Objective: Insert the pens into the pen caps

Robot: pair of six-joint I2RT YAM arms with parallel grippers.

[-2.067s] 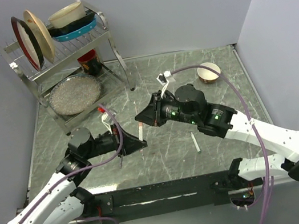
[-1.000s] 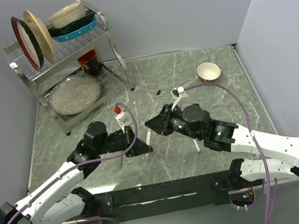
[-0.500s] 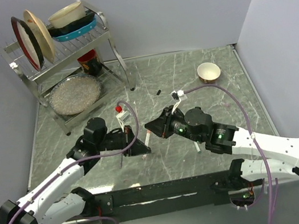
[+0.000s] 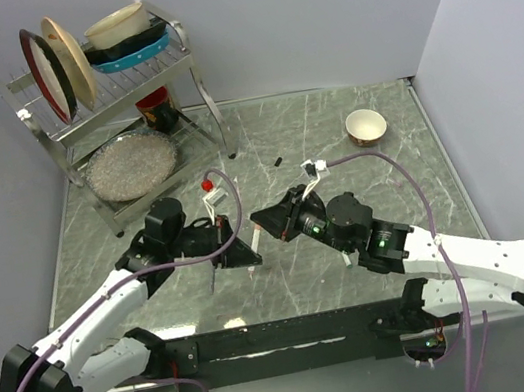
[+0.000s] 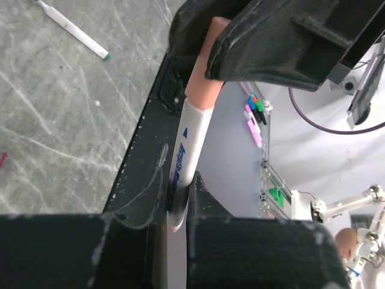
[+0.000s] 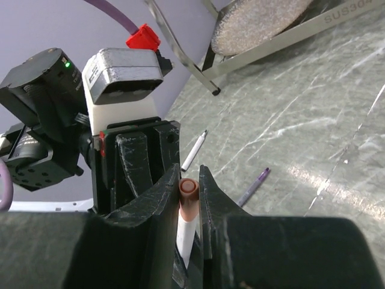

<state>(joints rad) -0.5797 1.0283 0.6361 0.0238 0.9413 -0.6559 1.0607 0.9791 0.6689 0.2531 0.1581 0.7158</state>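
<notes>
Left wrist shows your left gripper [image 5: 174, 194] pinching the pen [image 5: 195, 126], right gripper [image 6: 188, 180] pinching the pen cap [image 6: 187, 200]; keep both coaxial and press straight home.

The left arm [image 4: 100, 311] is slanting in from the near left corner toward the middle of the surface, with its wrist held well above the table and its hand [image 4: 250, 253] pointing right. That hand's fingers [image 5: 204, 201] are pinching a pen [image 5: 189, 141]. The right arm [image 4: 456, 258] is slanting in from the near right corner, its hand [image 4: 259, 222] pointing left and meeting the other hand tip to tip. Its fingers [image 6: 159, 201] are clamping a cap [image 6: 188, 188].
</notes>
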